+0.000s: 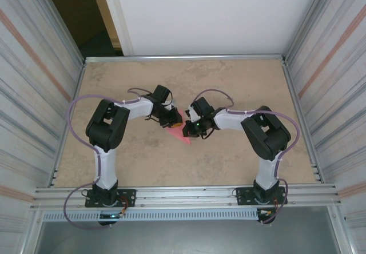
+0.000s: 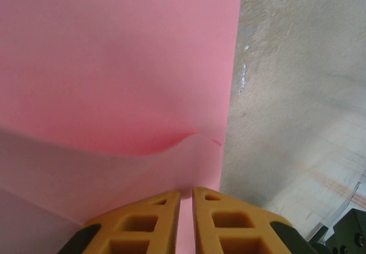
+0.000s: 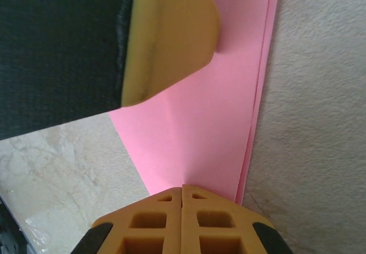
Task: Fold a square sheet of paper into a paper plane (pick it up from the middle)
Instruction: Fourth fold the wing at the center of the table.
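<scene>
Nearest the left wrist camera, the left gripper (image 2: 186,194) is seen with its yellow fingers (image 2: 143,222) drawn almost together. A thin strip of pink shows in the slit between them, so the sheet of paper (image 2: 114,65) is taken to lie under and between them, not yet pinched. In the right wrist view the right gripper (image 3: 182,189) is shown with its fingers pressed flush together at the near edge of the sheet; whether a layer is caught between them cannot be told.

Just beyond the left fingers a soft raised ripple is seen across the paper. Along its right edge in the right wrist view two layers are seen lying one on the other, so the sheet is judged to be partly folded. It is judged to be very light, limp, easily creased or torn, and liable to slide on the smooth table (image 3: 320,94). A hold is best taken lightly at an edge or along a crease, with the other side pinned down.

Farther off, from the top camera, the paper is seen as a small pink pointed shape at mid-table between the two grippers, which cover its far part. The fold's outline cannot be made out. In the left wrist view the sheet is cut off at the top and left.
</scene>
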Robot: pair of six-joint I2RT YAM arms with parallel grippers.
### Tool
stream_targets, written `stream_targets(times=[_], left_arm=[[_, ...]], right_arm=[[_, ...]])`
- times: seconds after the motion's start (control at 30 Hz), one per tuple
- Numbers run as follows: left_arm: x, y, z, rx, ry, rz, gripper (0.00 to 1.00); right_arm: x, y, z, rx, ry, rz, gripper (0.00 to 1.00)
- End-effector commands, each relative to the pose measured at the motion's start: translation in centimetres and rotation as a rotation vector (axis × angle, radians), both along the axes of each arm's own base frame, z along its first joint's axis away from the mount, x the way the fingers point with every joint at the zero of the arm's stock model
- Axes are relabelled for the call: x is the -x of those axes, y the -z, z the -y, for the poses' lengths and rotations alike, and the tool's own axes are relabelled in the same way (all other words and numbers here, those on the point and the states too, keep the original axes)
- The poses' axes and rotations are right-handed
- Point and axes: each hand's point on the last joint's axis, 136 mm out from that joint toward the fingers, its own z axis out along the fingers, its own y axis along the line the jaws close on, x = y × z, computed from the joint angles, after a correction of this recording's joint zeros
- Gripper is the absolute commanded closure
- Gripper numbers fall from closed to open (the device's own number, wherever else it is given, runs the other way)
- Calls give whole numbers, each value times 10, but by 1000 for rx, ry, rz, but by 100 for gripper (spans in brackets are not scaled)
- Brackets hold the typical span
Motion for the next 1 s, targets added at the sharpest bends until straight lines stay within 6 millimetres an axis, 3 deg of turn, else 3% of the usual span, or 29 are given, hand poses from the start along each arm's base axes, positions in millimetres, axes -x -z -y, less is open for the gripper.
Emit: stream_targets(times=[0.0, 0.13, 0.27, 0.57, 0.97], left_arm=[[4, 16, -14, -90, 13, -16, 84], [-10, -23, -1, -9, 56, 90, 84], [-9, -50, 7, 93, 68, 181, 84], [28, -24, 6, 90, 93, 140, 96], [38, -13, 15, 110, 133, 117, 98]], right_arm=[[0, 14, 7, 44, 35, -38, 97], [7, 27, 19, 88, 49, -71, 97], [13, 35, 29, 111, 62, -94, 98], [14, 35, 32, 114, 75, -101, 98], [18, 41, 32, 123, 76, -123, 98]])
